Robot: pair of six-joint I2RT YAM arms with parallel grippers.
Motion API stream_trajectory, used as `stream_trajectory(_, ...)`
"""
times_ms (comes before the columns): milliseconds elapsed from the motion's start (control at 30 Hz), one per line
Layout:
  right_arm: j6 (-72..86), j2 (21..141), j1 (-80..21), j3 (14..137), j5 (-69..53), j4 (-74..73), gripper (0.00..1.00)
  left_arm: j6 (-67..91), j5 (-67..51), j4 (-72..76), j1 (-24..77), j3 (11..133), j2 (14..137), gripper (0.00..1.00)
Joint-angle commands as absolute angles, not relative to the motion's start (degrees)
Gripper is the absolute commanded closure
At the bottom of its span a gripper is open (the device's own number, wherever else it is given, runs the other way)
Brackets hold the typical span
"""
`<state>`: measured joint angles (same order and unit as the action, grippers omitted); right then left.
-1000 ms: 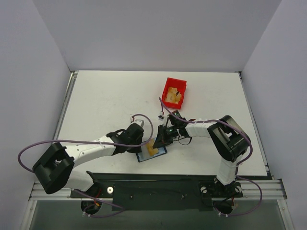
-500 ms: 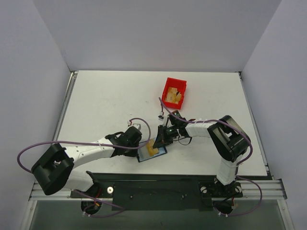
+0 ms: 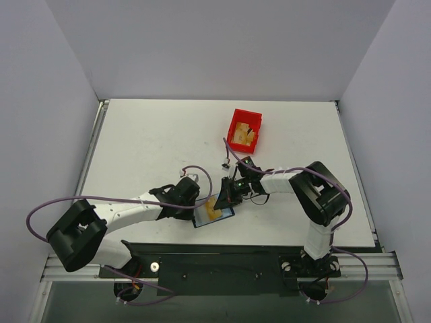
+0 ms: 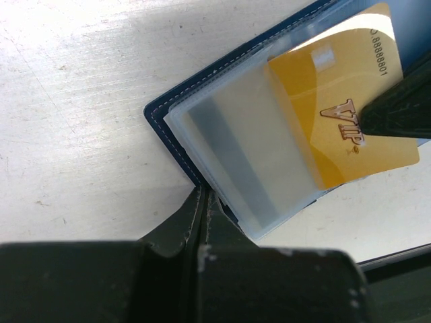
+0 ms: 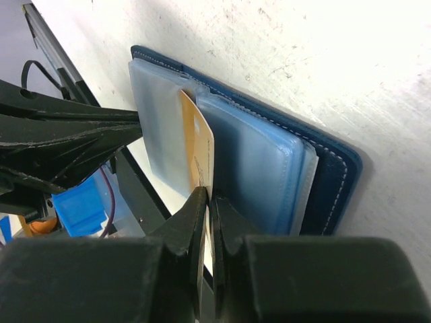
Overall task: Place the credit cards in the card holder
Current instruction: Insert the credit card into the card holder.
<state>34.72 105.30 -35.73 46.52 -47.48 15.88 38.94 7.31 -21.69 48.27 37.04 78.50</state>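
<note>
One card point(image 4: 337, 128) pinched in right gripper point(image 5: 207, 202), partly inside card holder point(image 5: 330, 182); left gripper point(image 4: 202, 202) closed at its edge.

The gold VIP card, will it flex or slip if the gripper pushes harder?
Probably stiff: the gold card stands straight on edge from the right gripper, unbent. Its glossy face may slip in that pinch. The clear sleeve looks floppier and would likely buckle first.

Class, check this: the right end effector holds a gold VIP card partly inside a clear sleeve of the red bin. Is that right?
No: the sleeve holding the gold VIP card belongs to the navy card holder, not the red bin; see the right wrist view.
</note>
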Motion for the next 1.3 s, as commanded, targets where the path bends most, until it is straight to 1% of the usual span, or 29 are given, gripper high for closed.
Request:
stream_trajectory(0, 34.4, 107.7, -36.7, 44.6, -48.8, 16.2, 1.0, 39.3, 6.2, -18.5, 48.3, 37.2, 81.1, 1.0)
stream_trajectory(300, 36.7, 108.7, -37.4, 44.5, -50.2, 19.5, 1.0, 38.9, 6.1, -18.2, 48.2, 37.4, 81.7, 1.0)
stream_trajectory(700, 42.4, 109.3, -38.9, 43.2, -46.5, 23.5, 1.0, 38.9, 5.8, -17.4, 48.2, 36.8, 81.3, 1.0)
stream_trajectory(1067, 43.7, 109.2, -41.7, 44.5, -41.6, 22.4, 1.0, 38.6, 5.6, -16.7, 48.2, 37.4, 82.4, 1.0)
stream_trajectory(1267, 43.3, 109.8, -43.1, 46.0, -40.6, 21.4, 0.89, 38.7, 5.2, -16.3, 48.3, 37.9, 82.9, 1.0)
